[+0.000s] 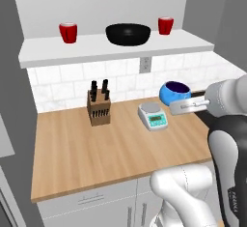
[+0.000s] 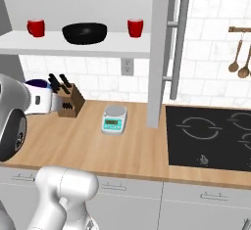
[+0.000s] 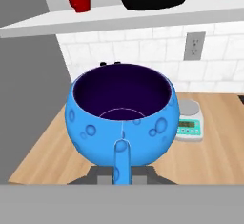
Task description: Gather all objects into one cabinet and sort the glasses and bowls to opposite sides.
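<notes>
Left base view: two red cups [image 1: 68,32], two bowls [image 1: 128,34].

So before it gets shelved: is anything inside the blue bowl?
The blue bowl, gripped by the hand, shows a dark, bare inside; its near inner wall is hidden by the rim.

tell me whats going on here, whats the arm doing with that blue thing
The gripper is shut on the small blue bowl, holding it in the air above the wooden counter, near the white scale. Up on the cabinet shelf the black bowl sits in the middle with a red cup on its left and another on its right. The blue bowl is not yet on the shelf.
</notes>
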